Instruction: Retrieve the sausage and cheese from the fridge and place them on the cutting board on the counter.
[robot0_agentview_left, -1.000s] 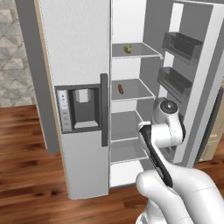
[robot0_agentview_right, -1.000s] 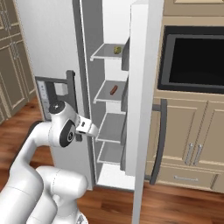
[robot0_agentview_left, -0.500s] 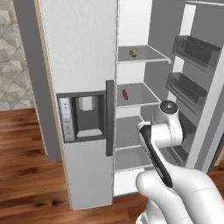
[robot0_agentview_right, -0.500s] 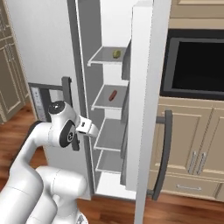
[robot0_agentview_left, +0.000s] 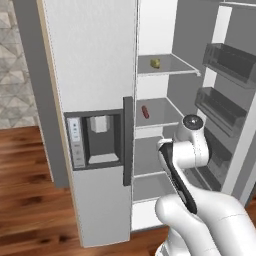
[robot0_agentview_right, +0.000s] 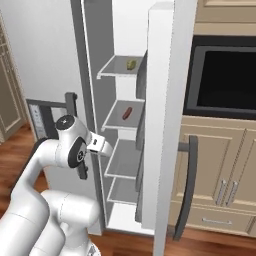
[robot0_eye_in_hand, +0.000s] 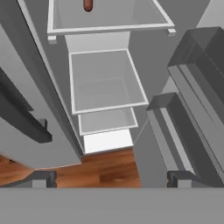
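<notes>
Two fingers (spread wide) point below the sausage.

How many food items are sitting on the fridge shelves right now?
2: the cheese on the top visible shelf, the sausage on the shelf just below. Door bins may hide more.

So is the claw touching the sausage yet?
Apart. In the hand view the sausage lies on a shelf at the top edge, well beyond the open claw, whose fingertips hold nothing.
</notes>
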